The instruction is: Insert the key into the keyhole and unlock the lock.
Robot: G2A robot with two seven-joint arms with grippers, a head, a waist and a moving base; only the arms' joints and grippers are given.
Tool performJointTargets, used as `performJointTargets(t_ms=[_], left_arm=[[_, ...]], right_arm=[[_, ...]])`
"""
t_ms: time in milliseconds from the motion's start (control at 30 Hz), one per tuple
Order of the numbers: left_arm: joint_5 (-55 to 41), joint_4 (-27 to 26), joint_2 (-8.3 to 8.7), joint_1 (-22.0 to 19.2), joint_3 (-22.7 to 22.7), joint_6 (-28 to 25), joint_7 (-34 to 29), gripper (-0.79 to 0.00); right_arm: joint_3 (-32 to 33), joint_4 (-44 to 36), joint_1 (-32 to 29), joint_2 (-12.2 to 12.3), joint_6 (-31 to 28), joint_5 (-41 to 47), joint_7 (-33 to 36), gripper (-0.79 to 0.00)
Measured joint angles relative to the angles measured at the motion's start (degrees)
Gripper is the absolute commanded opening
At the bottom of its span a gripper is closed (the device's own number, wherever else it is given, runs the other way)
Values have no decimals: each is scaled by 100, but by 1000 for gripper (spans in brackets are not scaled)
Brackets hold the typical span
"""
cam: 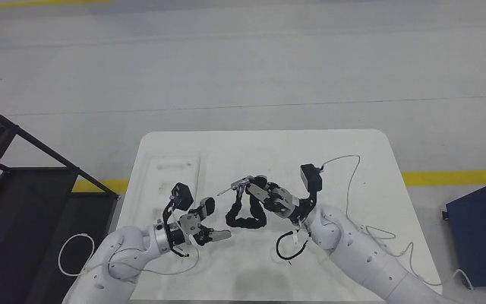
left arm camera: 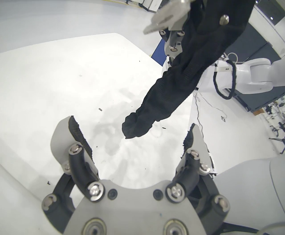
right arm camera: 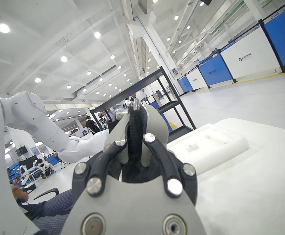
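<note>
Near the counter's (cam: pixel 357 163) front edge, the left hand (cam: pixel 214 222) is hovering, fingers spread apart, gripping nothing. Just beyond it, the black sleeved lock (cam: pixel 247 216) is hanging in a loop over mid-counter. The right hand (cam: pixel 257 187) is clamping its upper end, with the silver key (cam: pixel 228 190) jutting out toward the left edge. Farther back, a white foam tray (cam: pixel 173 171) is sitting by the far left corner.

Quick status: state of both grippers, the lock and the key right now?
left gripper: open, holding nothing, near the lock's hanging part.
right gripper: shut on lock, raised off the table.
lock: lifted, black sleeve hanging down from the right gripper.
key: sticks out by the right gripper's fingertips; in keyhole or not, cannot tell.
</note>
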Motion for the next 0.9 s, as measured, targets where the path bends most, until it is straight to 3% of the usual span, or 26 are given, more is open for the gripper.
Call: performJointTargets(t_ms=[200, 267, 300, 900], left_arm=[[980, -187, -63, 165, 247, 191, 826, -132], [1200, -227, -77, 204, 297, 273, 1035, -662], [1273, -241, -82, 215, 312, 305, 1107, -785], [1539, -626, -60, 533, 107, 247, 1612, -785]], right_arm=[[-56, -11, -29, -49, 0, -7, 79, -785], [-81, -14, -45, -64, 0, -7, 97, -785], [-90, -13, -55, -70, 0, -10, 97, -785], [-184, 471, -208, -184, 0, -103, 347, -785]])
